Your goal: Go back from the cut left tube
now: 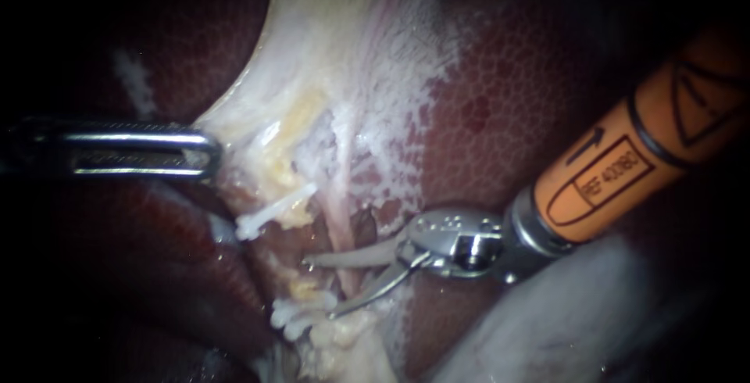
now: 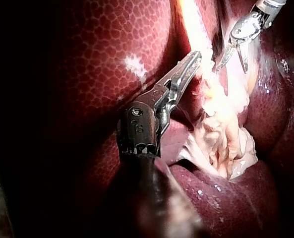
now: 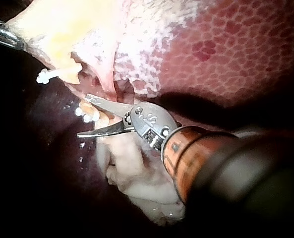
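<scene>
Dark liver [image 1: 500, 117] all round: left instrument [image 1: 212, 152] had its claw pinched on the pale tissue [image 1: 312, 62], keeping it taut. Right instrument [image 1: 319, 289] showed its claw gaping, empty, just beside the cut left tube [image 1: 269, 217], presumably free to retreat.

Left tube [image 1: 291, 209] severed; white clips [image 1: 251, 225] on both stumps, ends apparently well apart.

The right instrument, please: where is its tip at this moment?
In the endoscope view the right instrument comes in from the right, its open blades below centre between the upper clip and the lower clips.
</scene>
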`<state>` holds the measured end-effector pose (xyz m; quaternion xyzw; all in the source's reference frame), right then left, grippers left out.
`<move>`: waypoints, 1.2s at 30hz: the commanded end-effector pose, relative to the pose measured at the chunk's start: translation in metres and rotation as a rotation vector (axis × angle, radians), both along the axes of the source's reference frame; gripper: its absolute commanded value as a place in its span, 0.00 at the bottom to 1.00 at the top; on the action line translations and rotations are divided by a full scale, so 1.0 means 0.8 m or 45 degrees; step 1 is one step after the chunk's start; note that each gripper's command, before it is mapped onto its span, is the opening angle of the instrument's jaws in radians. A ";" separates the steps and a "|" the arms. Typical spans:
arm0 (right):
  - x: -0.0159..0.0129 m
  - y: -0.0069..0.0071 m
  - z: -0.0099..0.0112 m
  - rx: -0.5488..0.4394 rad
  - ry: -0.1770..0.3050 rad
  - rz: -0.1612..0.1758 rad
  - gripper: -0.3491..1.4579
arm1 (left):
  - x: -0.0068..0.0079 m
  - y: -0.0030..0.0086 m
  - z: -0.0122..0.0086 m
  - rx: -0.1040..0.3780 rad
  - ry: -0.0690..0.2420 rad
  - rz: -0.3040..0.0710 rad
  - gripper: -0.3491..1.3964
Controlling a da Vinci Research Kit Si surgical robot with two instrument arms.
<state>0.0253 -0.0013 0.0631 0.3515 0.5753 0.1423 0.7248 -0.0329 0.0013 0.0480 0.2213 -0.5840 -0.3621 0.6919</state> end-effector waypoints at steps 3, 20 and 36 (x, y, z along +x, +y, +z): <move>-0.0022 0.0015 -0.0007 -0.053 -0.005 0.028 0.76 | 0.0000 -0.0001 0.0004 -0.001 -0.001 0.001 0.00; -0.0085 0.0053 -0.0021 -0.435 -0.114 0.197 0.98 | 0.0000 0.0000 0.0011 -0.003 0.000 0.001 0.00; -0.0108 0.0065 -0.0044 -0.547 -0.157 0.225 0.98 | -0.0002 0.0000 0.0017 -0.005 0.000 0.000 0.00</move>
